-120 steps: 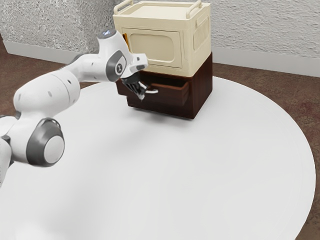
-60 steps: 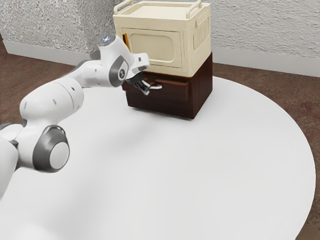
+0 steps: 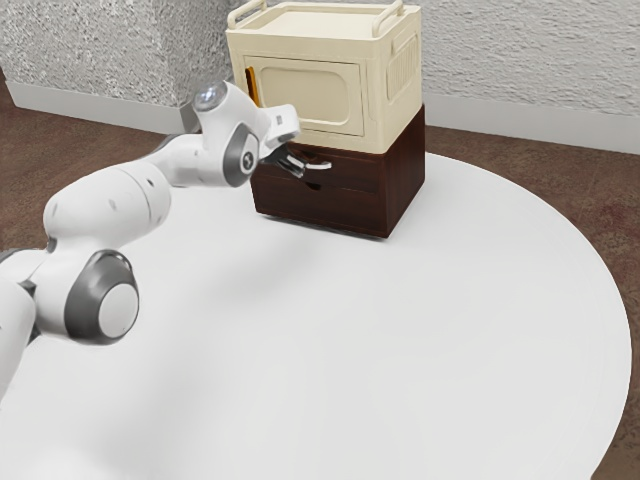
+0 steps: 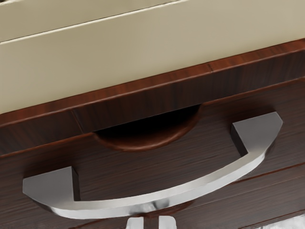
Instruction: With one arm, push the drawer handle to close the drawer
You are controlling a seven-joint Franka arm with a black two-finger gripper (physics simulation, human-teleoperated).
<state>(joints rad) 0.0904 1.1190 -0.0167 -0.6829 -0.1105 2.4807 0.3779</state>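
Hand point(image 3: 299, 171) in upper middle of the exterior view, at the silver handle point(image 4: 200, 186); contact cannot be confirmed. Hand wide or narrow: cannot tell. Upper drawer point(image 4: 143, 171), bearing the handle, reads closed, its front about level with the face of the dark wood cabinet point(image 3: 404, 185). Cabinet stands on white surface point(image 3: 400, 330), cream box point(image 3: 312, 95) on top

The drawer point(image 3: 357, 174) has slid into the cabinet point(image 3: 405, 185), the gripper point(image 3: 301, 170) advancing with it.
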